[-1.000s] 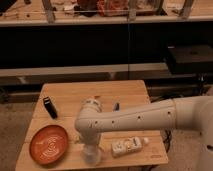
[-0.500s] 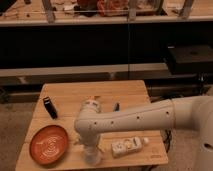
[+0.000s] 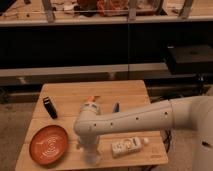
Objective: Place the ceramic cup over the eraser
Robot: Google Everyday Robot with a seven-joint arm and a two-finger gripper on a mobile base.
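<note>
My gripper points straight down over the table's front edge, just right of the orange plate. A small white cup shows directly under it, at the gripper's tip and on or just above the wooden table. The wrist hides the cup's top, so I cannot tell whether it is held. A black block, which looks like the eraser, lies at the table's left back, well apart from the gripper and the cup.
An orange plate sits at the front left. An orange object and a blue pen lie mid-table behind my arm. A white bottle lies front right. Dark shelves stand behind.
Almost nothing: the arm and gripper stay over the same spot at the front edge, and the objects on the table have not moved.
</note>
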